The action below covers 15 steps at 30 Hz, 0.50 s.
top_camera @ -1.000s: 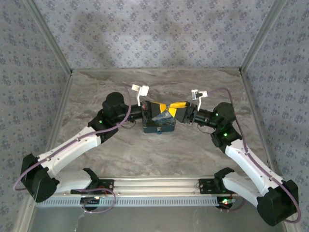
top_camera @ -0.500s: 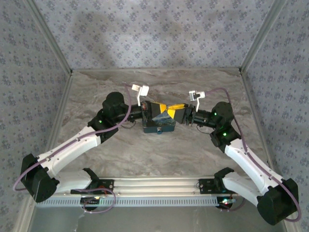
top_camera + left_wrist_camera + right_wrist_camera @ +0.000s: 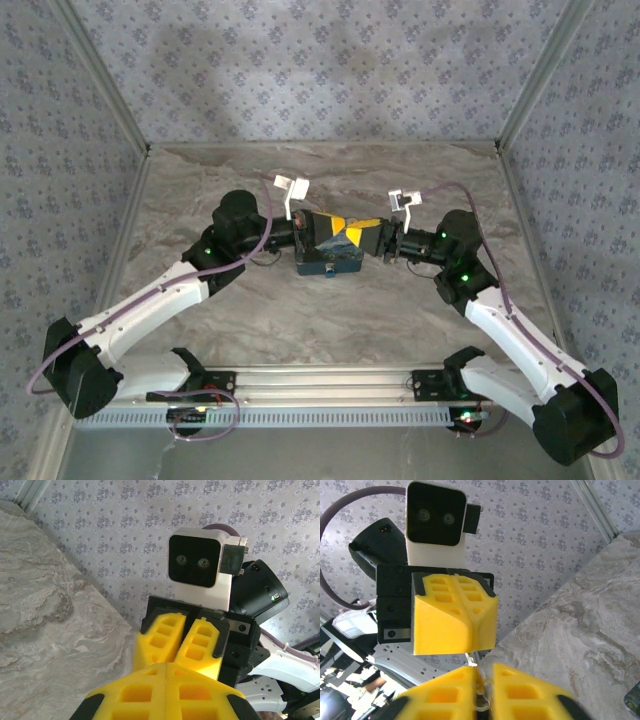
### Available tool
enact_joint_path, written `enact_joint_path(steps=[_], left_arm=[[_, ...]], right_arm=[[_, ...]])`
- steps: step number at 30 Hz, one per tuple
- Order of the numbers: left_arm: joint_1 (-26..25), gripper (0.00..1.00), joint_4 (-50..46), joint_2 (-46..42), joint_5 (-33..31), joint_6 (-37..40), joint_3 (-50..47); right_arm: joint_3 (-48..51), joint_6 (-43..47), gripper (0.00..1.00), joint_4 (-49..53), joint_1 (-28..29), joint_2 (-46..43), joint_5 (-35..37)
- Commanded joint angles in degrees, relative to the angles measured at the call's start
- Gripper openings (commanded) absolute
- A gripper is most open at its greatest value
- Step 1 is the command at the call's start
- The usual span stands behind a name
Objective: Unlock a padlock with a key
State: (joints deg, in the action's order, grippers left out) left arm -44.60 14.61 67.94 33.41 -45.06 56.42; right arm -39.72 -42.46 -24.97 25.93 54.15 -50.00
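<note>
1. Padlock (image 3: 328, 262): judged to be the small piece on the front of the dark blue box lying on the table (image 3: 330, 330) at centre, directly below the point where the two grippers meet. It is too small in the top view to make out a shackle or keyhole.
2. Change: the right gripper (image 3: 482, 680) has closed over the last second, from roughly half open to fingers almost touching. In the top view the right arm has also crept slightly toward the left arm.
3. Right gripper state: only a narrow slit remains between the yellow fingers. A small grey metal piece, judged to be the key (image 3: 480, 703), is in that slit.
4. Left gripper (image 3: 166, 680) state: fully closed, fingers flush against each other. In the right wrist view a thin sliver runs from under its tip down toward the key. Whether the left gripper clamps that sliver cannot be determined.
5. Meaning for the task: the right gripper is now closing on the key. This reads as a handover or regrasp between the grippers. Insertion into the padlock has not begun.
6. Arm pose: both arms reach forward and inward over the table, wrists level. The grippers face each other tip to tip high above the padlock, each wrist camera looking straight at the opposite gripper.
</note>
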Motion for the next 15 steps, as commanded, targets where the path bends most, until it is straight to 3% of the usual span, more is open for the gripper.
enact_joint_path(steps=[1,3,10,12,15], left_arm=[[0.1,0.00,0.7,-0.7,1.3,1.5,2.2],[0.2,0.00,0.4,-0.8,1.4,1.7,2.2],[0.2,0.00,-1.4,-0.9,0.5,2.3,2.8],[0.5,0.23,-3.3,-1.3,-1.5,2.3,2.9],[1.4,0.43,-4.2,-2.6,-3.7,1.9,1.8]], right_arm=[[-1.6,1.0,0.04,0.5,0.2,-0.5,-0.8],[-1.6,1.4,0.00,0.8,0.2,-0.8,-1.1],[-1.4,3.2,0.00,2.6,0.2,-2.1,-0.6],[-1.6,4.3,0.00,4.7,-0.1,-2.8,0.3],[-1.4,5.0,0.00,6.8,-1.7,-3.8,1.0]])
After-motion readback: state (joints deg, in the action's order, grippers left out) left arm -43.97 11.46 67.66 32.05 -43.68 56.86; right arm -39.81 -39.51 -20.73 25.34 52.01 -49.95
